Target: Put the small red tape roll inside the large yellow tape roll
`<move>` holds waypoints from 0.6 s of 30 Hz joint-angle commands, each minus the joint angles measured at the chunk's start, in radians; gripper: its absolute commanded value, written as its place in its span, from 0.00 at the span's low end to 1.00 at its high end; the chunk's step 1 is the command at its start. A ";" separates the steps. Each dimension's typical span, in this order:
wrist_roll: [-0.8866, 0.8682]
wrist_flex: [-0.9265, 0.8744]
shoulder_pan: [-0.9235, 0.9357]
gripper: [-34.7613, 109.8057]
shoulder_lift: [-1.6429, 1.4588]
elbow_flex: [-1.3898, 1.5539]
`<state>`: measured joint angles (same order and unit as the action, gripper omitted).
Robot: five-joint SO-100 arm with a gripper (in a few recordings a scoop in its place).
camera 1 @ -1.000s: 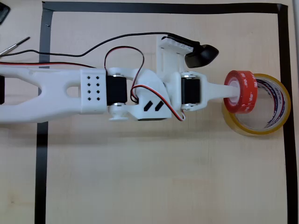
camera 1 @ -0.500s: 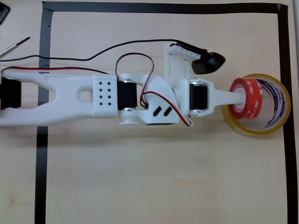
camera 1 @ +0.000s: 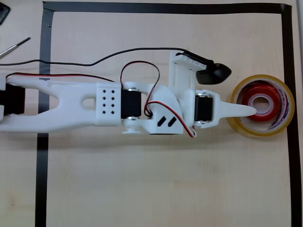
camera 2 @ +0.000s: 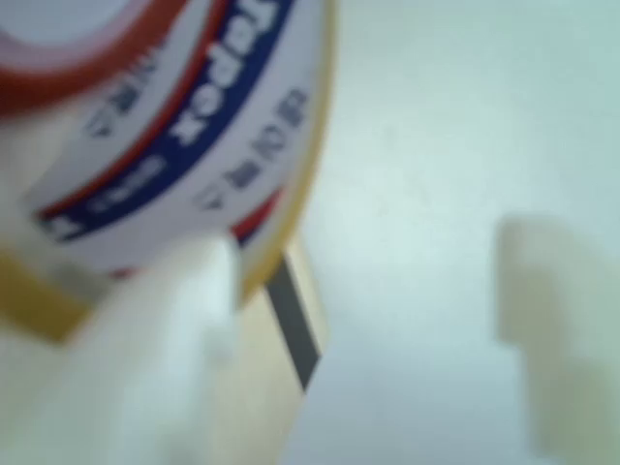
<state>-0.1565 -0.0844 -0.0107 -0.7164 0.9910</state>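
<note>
Small red tape roll (camera 1: 262, 100) lies flat inside large yellow tape roll (camera 1: 244, 126).
Both sit near the table's (camera 1: 156, 179) right edge; claw (camera 1: 244, 110) state: slightly open.

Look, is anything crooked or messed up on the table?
Nothing stands out. The small red tape roll lies flat inside the large yellow tape roll, and the gripper reaches over the yellow ring's rim.

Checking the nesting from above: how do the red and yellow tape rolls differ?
The small red tape roll is opaque red and narrower across; the large yellow tape roll is translucent yellow and wider. The red lies inside; the yellow encircles it. Both are rings lying flat on the table.
</note>
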 commanded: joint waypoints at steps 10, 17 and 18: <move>-0.035 -0.026 -0.005 0.24 -0.640 0.569; -0.037 -0.041 -0.025 0.24 -1.253 1.178; -0.037 -0.077 -0.032 0.24 -1.348 1.255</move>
<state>-0.1687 -0.1120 -0.0138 -1.4772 2.0126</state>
